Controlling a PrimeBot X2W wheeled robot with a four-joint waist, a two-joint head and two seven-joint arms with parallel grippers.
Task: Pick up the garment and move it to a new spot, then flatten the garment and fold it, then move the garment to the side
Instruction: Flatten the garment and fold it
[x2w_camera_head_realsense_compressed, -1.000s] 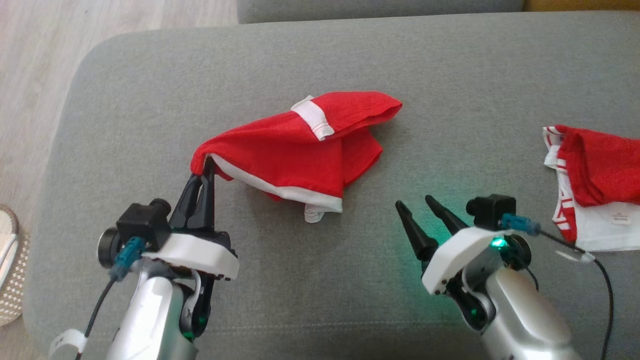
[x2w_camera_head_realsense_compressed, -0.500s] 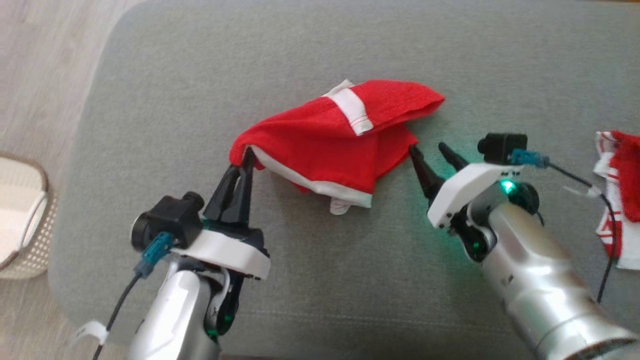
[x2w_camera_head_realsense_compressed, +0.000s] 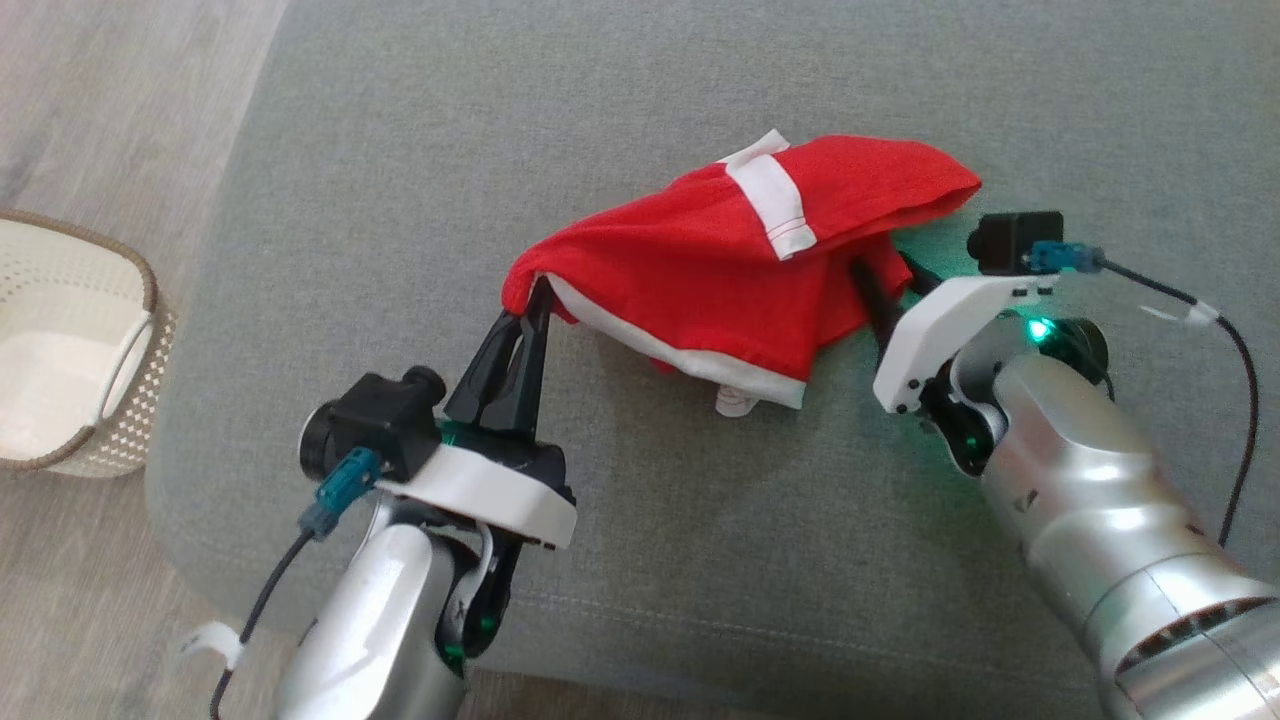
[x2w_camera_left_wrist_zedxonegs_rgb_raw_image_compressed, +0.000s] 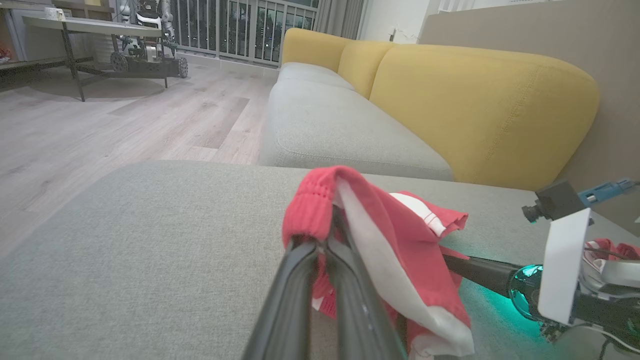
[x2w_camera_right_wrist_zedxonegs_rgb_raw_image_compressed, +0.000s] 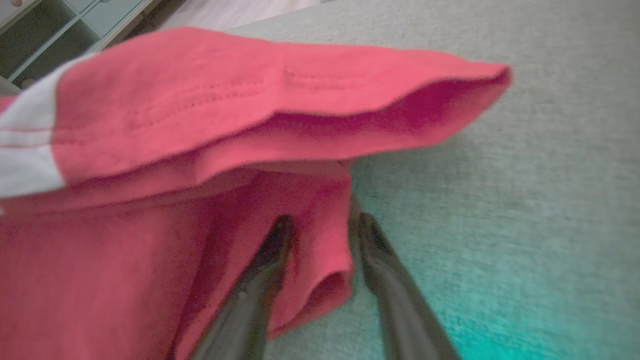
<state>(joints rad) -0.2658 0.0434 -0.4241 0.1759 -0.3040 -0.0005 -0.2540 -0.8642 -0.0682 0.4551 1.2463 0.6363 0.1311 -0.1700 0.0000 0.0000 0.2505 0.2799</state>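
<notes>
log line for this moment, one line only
left gripper: jaws shut on garment corner | right gripper: jaws open around a fold at its right side, not yet closed | garment: bunched on grey cushion

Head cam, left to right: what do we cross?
White basket → left gripper, shut on the garment's corner → red garment → right gripper, open at its right edge.

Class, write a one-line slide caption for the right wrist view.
Open right end effector straddles a fold of red garment on grey cushion.
</notes>
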